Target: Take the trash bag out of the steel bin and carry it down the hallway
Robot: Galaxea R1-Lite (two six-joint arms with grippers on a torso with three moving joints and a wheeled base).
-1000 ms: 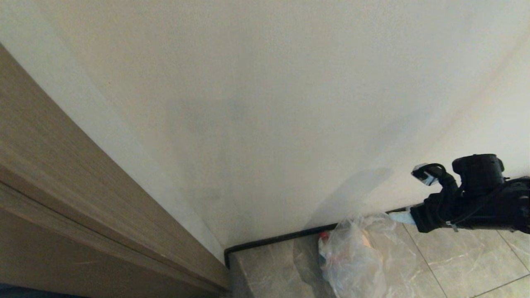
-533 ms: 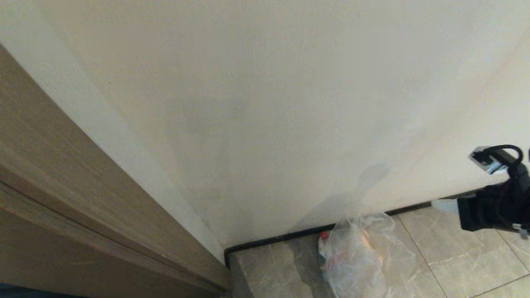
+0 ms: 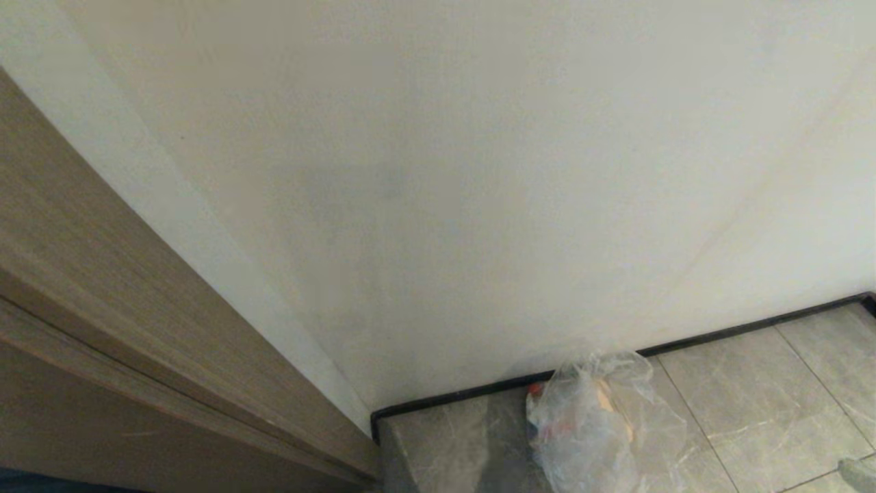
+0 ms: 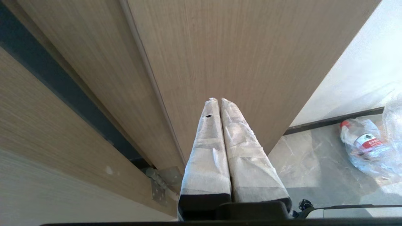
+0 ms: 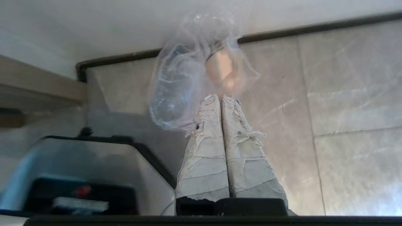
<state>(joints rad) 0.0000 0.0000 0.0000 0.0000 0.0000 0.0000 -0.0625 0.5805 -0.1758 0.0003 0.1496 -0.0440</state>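
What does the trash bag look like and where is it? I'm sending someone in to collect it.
Find the white wall where it meets the wooden door frame. On the grey floor tiles at its foot, against the black baseboard, sits the trash bag. It is the only loose thing there: clear crinkled plastic with a red-capped bottle inside.

We see one trash bag [image 3: 592, 418] on the floor. We see one bottle [image 4: 361, 139] with a red cap inside it. We see two grippers, the left gripper [image 4: 218, 100] and the right gripper [image 5: 219, 97].
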